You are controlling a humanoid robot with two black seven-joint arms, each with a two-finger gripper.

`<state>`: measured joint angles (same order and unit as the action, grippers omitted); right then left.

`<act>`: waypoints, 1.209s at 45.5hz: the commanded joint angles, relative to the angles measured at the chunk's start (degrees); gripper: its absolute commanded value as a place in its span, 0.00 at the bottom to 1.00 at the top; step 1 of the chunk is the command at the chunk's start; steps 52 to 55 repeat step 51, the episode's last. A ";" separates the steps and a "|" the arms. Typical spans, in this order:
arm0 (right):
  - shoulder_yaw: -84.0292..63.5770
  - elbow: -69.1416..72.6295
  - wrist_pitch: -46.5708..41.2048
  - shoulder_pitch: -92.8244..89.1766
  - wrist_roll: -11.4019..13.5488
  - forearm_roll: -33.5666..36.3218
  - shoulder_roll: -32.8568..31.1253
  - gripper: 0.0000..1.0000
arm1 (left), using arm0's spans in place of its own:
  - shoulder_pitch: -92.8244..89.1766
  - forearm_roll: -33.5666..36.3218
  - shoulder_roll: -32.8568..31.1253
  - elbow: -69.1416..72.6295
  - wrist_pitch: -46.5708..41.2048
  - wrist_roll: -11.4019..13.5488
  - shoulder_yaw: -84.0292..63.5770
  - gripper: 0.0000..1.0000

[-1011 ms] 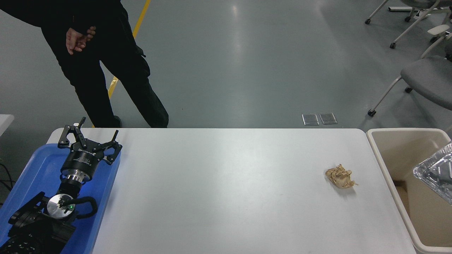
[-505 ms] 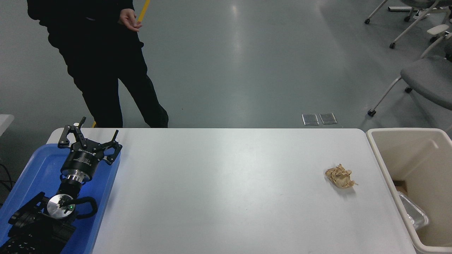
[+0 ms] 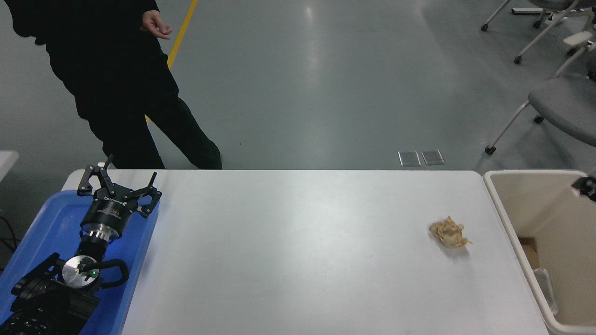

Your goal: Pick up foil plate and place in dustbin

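Foil plate (image 3: 545, 288) lies inside our dustbin (image 3: 512, 218); our right end effector (image 3: 587, 186) barely shows, grip unreadable.

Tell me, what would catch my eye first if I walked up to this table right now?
Probably the black left pincer, spread open over the blue tray at the table's left end. Next, the crumpled brown paper ball lying alone on the white table, towards the right. Beside the table's right end stands the cream dustbin, with a bit of the foil plate glinting deep inside.
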<state>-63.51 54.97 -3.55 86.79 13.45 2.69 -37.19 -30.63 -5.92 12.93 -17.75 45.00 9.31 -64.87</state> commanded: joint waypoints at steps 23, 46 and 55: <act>-0.05 18.51 -27.99 29.22 -0.09 4.25 24.62 1.00 | 0.05 -0.05 -0.01 -0.01 0.00 0.01 -0.08 0.99; -5.40 18.24 -41.45 36.17 -0.09 4.43 27.09 1.00 | 0.05 -0.05 -0.01 -0.01 0.00 0.01 0.01 0.99; -5.75 18.07 -41.45 37.49 -0.09 4.43 27.00 1.00 | 0.05 -0.05 -0.01 -0.01 0.00 0.01 0.01 0.99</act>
